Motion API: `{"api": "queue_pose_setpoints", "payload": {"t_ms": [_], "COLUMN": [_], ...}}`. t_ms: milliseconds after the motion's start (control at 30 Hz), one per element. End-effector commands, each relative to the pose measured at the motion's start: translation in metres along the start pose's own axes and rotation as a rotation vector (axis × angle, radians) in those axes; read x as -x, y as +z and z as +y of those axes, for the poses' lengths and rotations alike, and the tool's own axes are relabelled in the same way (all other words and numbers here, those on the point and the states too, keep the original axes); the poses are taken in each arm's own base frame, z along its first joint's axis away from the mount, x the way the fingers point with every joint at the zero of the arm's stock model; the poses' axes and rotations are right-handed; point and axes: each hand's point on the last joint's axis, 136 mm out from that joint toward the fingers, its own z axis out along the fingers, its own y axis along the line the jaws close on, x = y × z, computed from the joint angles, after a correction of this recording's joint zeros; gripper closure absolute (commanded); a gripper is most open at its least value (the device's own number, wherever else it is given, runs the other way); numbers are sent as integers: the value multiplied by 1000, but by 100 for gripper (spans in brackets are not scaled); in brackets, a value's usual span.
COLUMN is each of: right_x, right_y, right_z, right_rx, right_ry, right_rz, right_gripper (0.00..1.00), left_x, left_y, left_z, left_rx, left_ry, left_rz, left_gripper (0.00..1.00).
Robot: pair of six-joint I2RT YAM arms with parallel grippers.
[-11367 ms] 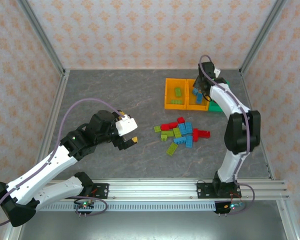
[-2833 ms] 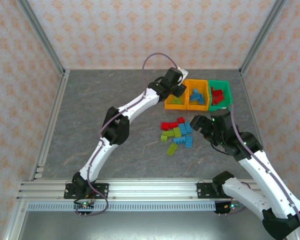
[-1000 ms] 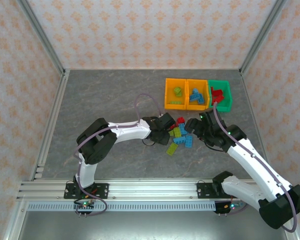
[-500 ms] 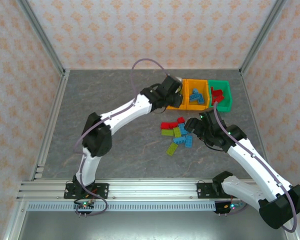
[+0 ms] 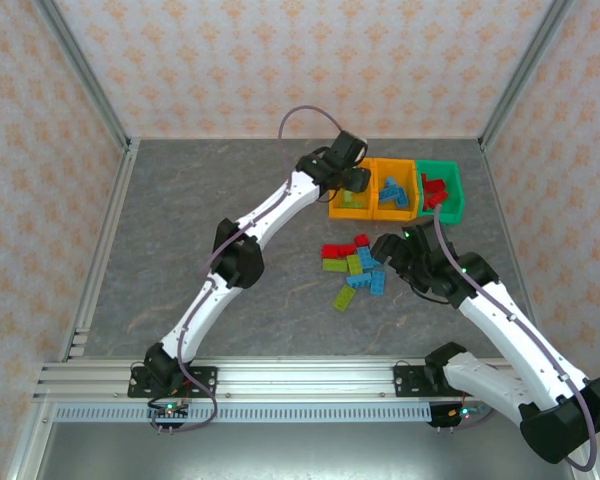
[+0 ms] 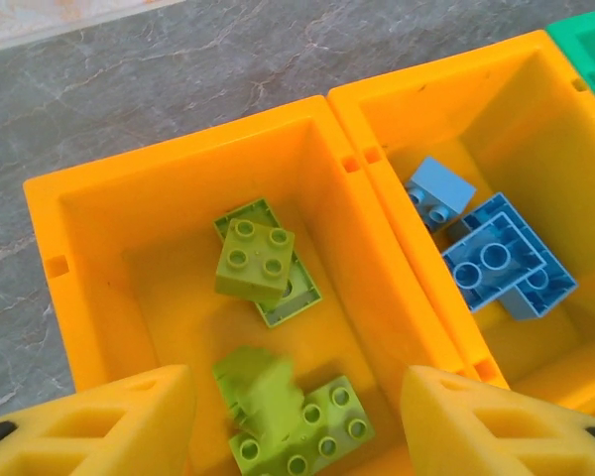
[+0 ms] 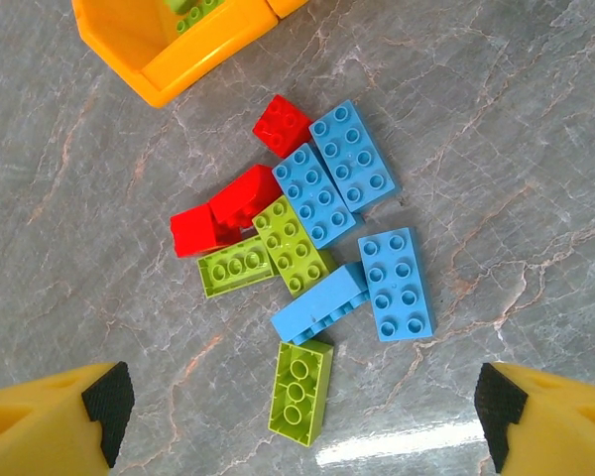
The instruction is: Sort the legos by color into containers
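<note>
Our left claw (image 6: 297,421) hangs spread above the orange bin (image 6: 89,297) of green bricks (image 6: 256,260), we reckon to drop one in; our right claw (image 7: 299,402), also spread, hovers over the pile (image 7: 317,198) on the tabletop (image 7: 496,119).

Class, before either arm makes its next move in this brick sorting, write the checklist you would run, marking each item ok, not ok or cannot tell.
1. Left gripper open and empty: ok.
2. Left orange bin holds lime bricks alone: ok.
3. Blurred lime brick at rest: cannot tell.
4. Middle orange bin holds blue bricks alone: ok.
5. Right gripper open above the pile: ok.
6. Every brick binned: not ok.
</note>
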Motion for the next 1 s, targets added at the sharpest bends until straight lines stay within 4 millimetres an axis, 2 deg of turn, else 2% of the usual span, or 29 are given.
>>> {"api": "queue_pose_setpoints", "payload": {"t_ms": [0,133,200,267,367,433,533,633,733,833,967], "right_x": [4,-2,-10,-21,-42,-65,-96,-116,-128,-134,-136], "right_y": [3,10,15,22,36,49,69,89,108,122,133], "right_z": [-1,-3,-2,2,7,12,17,16,16,16,10], "right_rx": [-9,-24,-19,-19,-43,-58,-108,-162,-187,-223,-274], "right_ry": [14,43,60,67,67,54,10,-8,-15,-45,-71], "right_rz": [-26,3,27,49,89,153,227,262,291,312,312], "right_gripper": [9,10,10,11,10,10,9,8,8,13,25], "left_x": [45,41,30,22,-11,-39,-78,-107,-143,-183,-222], "left_y": [-71,-117,-144,-184,-228,-254,-285,-313,-328,-336,-325], "left_z": [-15,-18,-19,-20,-21,-18,-8,-1,-3,-9,-8], "left_rx": [-58,-100,-122,-142,-148,-127,-137,-176,-250,-361,-439], "left_ry": [31,7,-10,-6,81,179,288,397,611,836,995], "left_rz": [-100,-127,-160,-222,-248,-244,-223,-200,-124,-22,36], "left_gripper": [43,45,45,45,44,41,37,30,18,12,11]}}
